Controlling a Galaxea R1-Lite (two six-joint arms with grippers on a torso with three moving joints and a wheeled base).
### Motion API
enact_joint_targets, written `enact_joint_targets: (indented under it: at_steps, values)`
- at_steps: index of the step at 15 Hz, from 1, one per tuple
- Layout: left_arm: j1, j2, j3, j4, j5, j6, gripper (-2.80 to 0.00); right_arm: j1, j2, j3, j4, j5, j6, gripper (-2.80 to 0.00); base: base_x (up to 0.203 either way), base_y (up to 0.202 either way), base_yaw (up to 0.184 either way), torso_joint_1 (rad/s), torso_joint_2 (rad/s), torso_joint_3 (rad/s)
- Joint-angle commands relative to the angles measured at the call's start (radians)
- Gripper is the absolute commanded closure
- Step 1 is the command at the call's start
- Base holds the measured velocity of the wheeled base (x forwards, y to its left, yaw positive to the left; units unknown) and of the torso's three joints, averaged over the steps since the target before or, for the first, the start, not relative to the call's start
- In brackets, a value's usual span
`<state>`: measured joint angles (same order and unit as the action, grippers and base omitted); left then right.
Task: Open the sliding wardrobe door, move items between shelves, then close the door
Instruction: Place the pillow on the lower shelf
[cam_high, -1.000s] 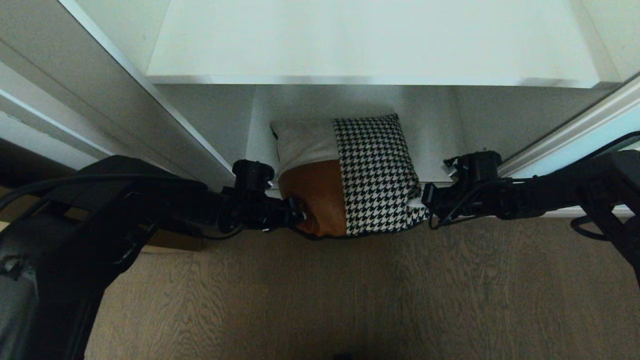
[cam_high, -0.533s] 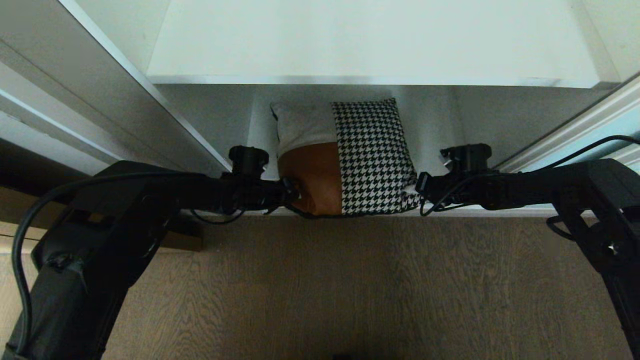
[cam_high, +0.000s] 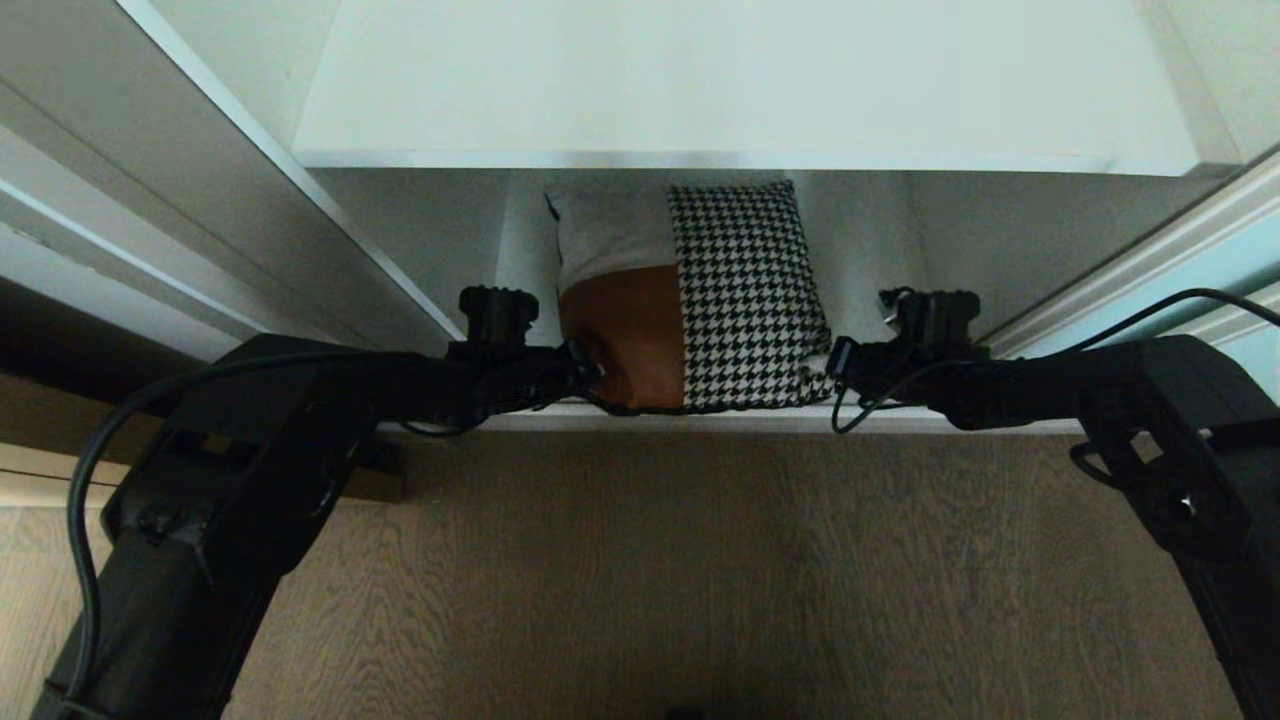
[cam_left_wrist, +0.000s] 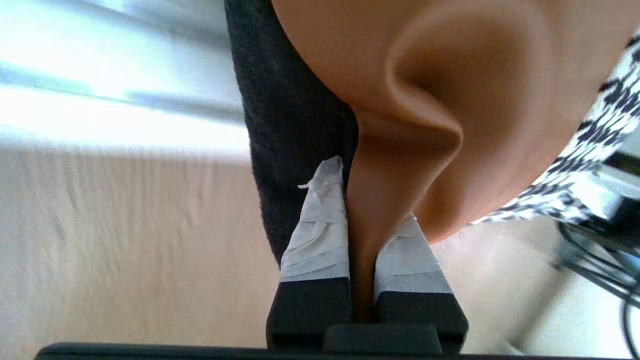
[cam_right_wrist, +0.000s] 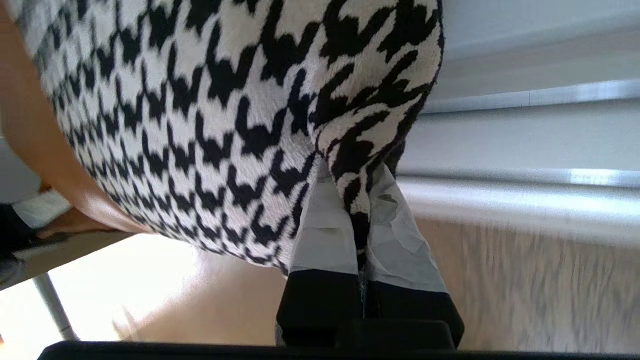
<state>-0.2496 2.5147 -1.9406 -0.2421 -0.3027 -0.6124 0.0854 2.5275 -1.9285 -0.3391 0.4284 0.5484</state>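
Wood-grain floor (cam_high: 640, 570) lies nearest, before the lower shelf (cam_high: 700, 420). At that shelf's front edge the left gripper (cam_high: 590, 372) pinches the cushion (cam_high: 700, 300) by its tan leather corner, and the right gripper (cam_high: 835, 365) is clamped on its houndstooth corner. Beyond, the upper shelf (cam_high: 740, 80) overhangs the cushion's far end.

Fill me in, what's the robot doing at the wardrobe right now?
Both arms are handling one square cushion of tan leather and black-and-white houndstooth. The left hand is shut on its tan corner, the right hand shut on its houndstooth corner. The cushion sits in the compartment under the plain white shelf board, near edge at the wardrobe's front lip. The frosted aqua sliding door stands open at right.
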Motion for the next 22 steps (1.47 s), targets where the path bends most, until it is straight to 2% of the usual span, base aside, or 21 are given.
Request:
enact_joint_targets:
  at_steps: [1,3,9,12,15,16,22]
  values:
    - [0.004,0.006,0.001,-0.045,0.040,0.016,0.00,-0.007,0.014,-0.001,-0.061,0.003,-0.010,0.00,0.000,0.000,0.000,0.000,0.00,0.000]
    - [0.008,0.003,0.002,-0.086,0.065,0.035,0.00,-0.007,0.024,-0.003,-0.078,0.002,-0.037,0.00,0.000,0.000,0.000,0.000,0.00,0.000]
    - [0.022,-0.004,0.001,-0.094,0.068,0.135,0.00,-0.007,0.057,-0.012,-0.079,-0.011,-0.088,0.00,0.000,0.000,0.000,0.000,0.00,0.000]
    - [0.036,-0.001,0.001,-0.094,0.075,0.143,0.00,-0.015,0.046,-0.011,-0.081,-0.011,-0.087,0.00,0.000,0.000,0.000,0.000,0.00,0.000]
    - [0.038,0.020,0.002,-0.105,0.116,0.145,0.00,-0.019,0.020,-0.010,-0.080,-0.010,-0.087,0.00,0.000,0.000,0.000,0.000,0.00,0.000]
    - [0.040,0.028,0.001,-0.107,0.117,0.145,-2.80,-0.020,0.022,-0.010,-0.081,-0.010,-0.087,0.00,0.000,0.000,0.000,0.000,0.00,0.000]
    - [0.063,0.021,0.010,-0.085,0.113,0.130,-2.80,-0.006,0.037,-0.010,-0.070,-0.008,-0.077,0.00,0.000,0.000,0.000,0.000,0.00,0.000]
